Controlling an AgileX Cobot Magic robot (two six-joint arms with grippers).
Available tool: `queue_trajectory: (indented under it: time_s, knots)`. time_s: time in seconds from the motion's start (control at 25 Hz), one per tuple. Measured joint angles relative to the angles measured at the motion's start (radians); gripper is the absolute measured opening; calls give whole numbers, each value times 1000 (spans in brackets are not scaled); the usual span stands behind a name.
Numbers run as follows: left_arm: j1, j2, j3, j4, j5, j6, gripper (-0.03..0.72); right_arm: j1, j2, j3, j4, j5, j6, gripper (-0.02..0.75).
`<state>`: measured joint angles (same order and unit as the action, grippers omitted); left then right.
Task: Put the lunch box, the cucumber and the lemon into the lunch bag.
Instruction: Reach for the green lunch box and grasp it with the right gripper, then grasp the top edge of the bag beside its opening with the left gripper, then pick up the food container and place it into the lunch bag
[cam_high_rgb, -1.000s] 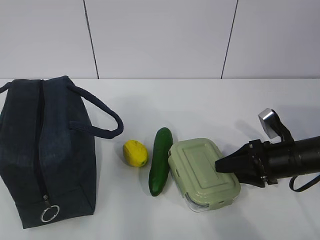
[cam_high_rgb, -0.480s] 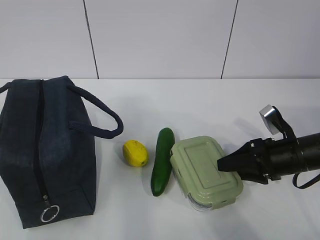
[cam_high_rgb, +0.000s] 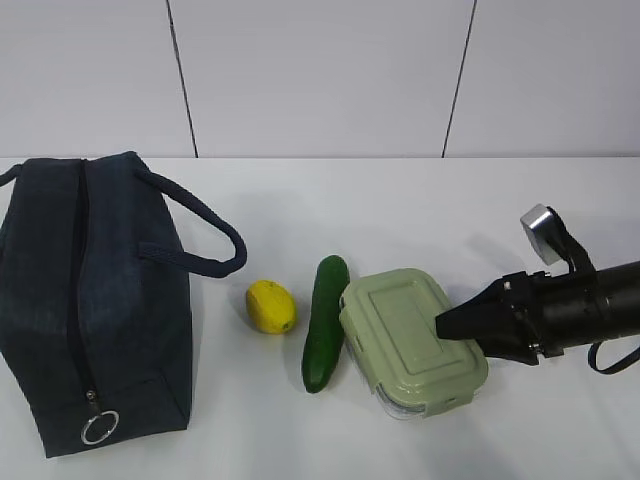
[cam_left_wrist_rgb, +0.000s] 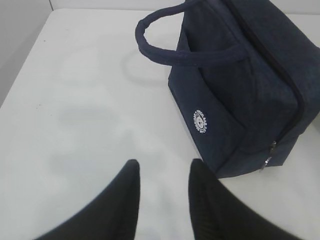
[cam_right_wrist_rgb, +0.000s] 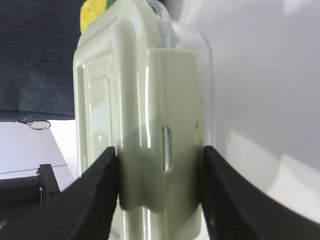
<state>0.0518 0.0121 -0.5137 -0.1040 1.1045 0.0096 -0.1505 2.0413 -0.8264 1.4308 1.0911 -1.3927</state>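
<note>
The lunch box (cam_high_rgb: 412, 340) sits on the worktop (cam_high_rgb: 400, 210) at 5 o'clock, and my right gripper (cam_right_wrist_rgb: 160, 165) has its fingers (cam_right_wrist_rgb: 97, 190) clamped on either side of its lid clip. The cucumber (cam_high_rgb: 324, 322) touches the box at its 9 o'clock, with the lemon (cam_high_rgb: 271, 305) just beyond. The bag (cam_high_rgb: 90, 300) stands zipped at 8 o'clock. My left gripper (cam_left_wrist_rgb: 162, 172) hangs part open beside the bag, holding nothing.
</note>
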Motion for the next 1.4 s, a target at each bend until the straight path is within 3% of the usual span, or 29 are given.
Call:
queue_trajectory:
  time_s: [0.6,1.0,1.4]
  knots:
    - [0,46,0,-8,0,0,239,0,-71,2,-2,2,29,360]
    - [0,194,-2,-107,-8,0,239,0,-165,-12,-4,4,49,360]
    - [0,346,-53,-149,-66,0,249,15,-268,-114,-10,26,187,360]
